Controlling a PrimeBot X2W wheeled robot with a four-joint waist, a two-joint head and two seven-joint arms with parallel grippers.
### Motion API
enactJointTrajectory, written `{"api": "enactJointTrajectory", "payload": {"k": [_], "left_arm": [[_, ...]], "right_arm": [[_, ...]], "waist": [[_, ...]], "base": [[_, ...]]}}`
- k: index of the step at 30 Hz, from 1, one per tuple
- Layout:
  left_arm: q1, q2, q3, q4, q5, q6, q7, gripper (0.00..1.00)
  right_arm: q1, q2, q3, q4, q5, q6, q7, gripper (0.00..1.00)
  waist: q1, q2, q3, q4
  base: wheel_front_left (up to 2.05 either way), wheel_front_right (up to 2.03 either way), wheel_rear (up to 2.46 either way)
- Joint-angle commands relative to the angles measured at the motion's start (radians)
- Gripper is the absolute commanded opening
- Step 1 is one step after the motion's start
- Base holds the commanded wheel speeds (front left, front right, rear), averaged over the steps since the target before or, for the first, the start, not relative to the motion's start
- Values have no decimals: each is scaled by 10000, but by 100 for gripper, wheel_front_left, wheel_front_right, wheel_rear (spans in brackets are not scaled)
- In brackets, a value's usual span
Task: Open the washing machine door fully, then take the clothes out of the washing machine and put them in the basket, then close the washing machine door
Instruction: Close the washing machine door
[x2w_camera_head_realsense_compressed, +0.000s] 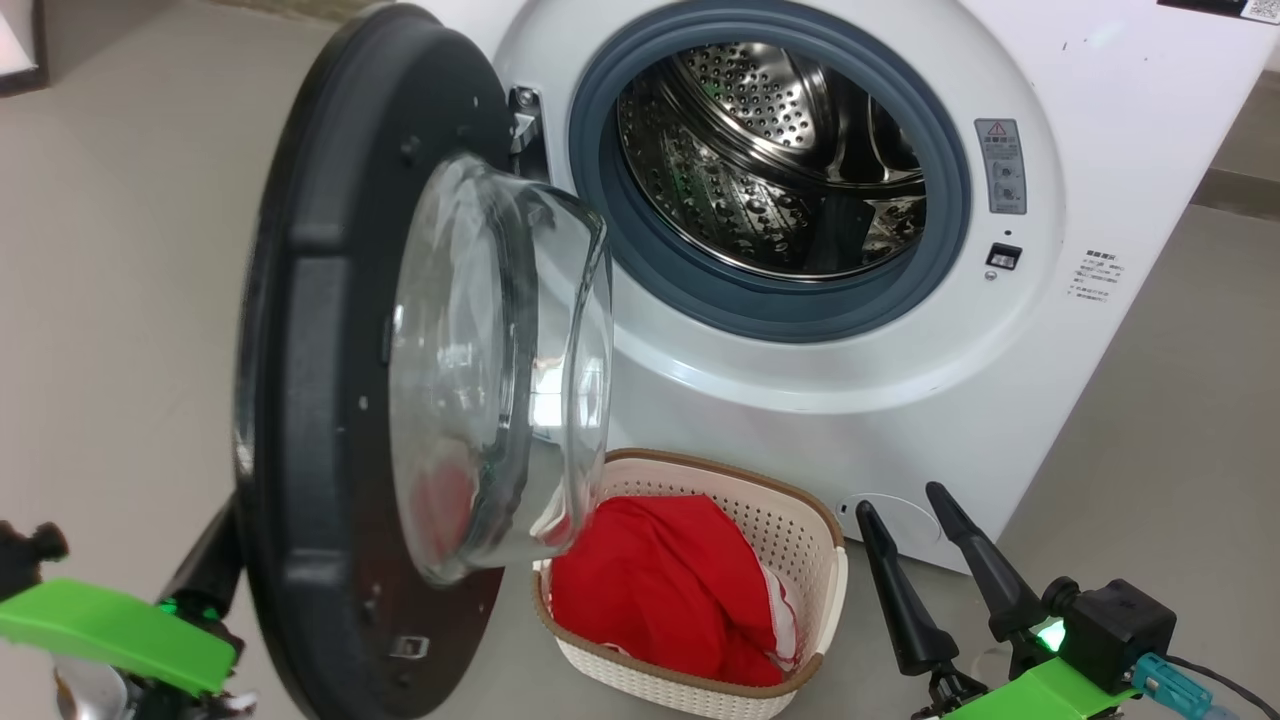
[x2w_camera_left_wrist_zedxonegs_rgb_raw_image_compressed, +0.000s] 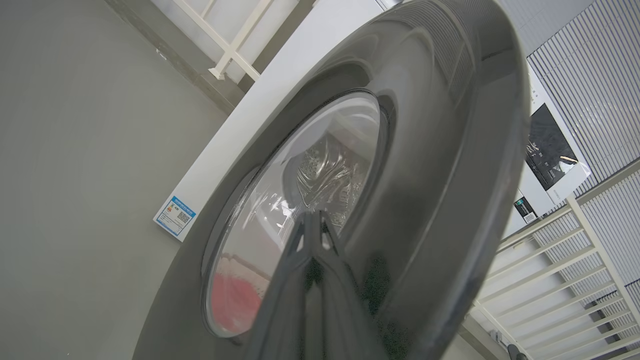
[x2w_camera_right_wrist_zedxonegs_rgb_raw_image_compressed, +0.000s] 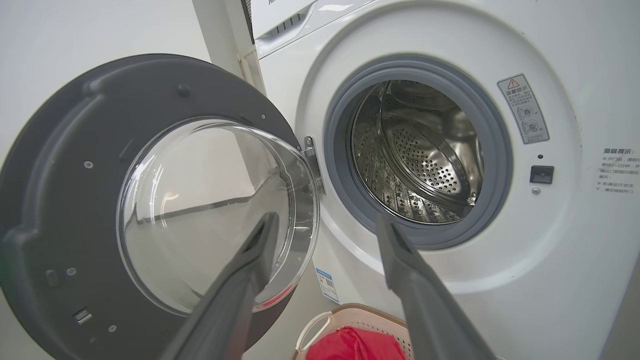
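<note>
Presently one washing machine door (x2w_camera_head_realsense_compressed: 330, 300) stands open, hinged left of one washing machine (x2w_camera_head_realsense_compressed: 1100, 150). It looks rigid and heavy, its glass slippery, so it is probably best pushed on the black rim. The left pincer (x2w_camera_left_wrist_zedxonegs_rgb_raw_image_compressed: 312, 225), clenched, meets its outer face; the right pincer (x2w_camera_head_realsense_compressed: 900, 497) hangs released. One basket (x2w_camera_head_realsense_compressed: 800, 520) on the floor holds the red clothes (x2w_camera_head_realsense_compressed: 660, 590), number unclear.

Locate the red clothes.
The clothes lie in the basket on the floor, low centre in the head view, before the washing machine, right of its open door.

Grey floor (x2w_camera_head_realsense_compressed: 110, 300) all round; white railing (x2w_camera_left_wrist_zedxonegs_rgb_raw_image_compressed: 600, 255) w/ ribbed wall (x2w_camera_left_wrist_zedxonegs_rgb_raw_image_compressed: 600, 65) behind it.
</note>
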Motion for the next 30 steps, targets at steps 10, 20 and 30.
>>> {"api": "enactJointTrajectory", "payload": {"k": [10, 20, 30], "left_arm": [[580, -169, -508, -2378, 503, -2, 49, 0], [487, -632, -1429, -2498, 794, -179, -7, 0], [110, -998, -2031, -2206, 1028, -373, -199, 0]], "right_arm": [[-196, -20, 127, -355, -84, 90, 20, 100], [-274, -20, 96, -388, -127, 90, 66, 100], [-288, -20, 46, -477, -190, 90, 152, 100]], "waist": [[0, 0, 82, -99], [0, 0, 138, -398], [0, 0, 169, -842]], "base": [[0, 0, 0], [0, 0, 0], [0, 0, 0]]}}
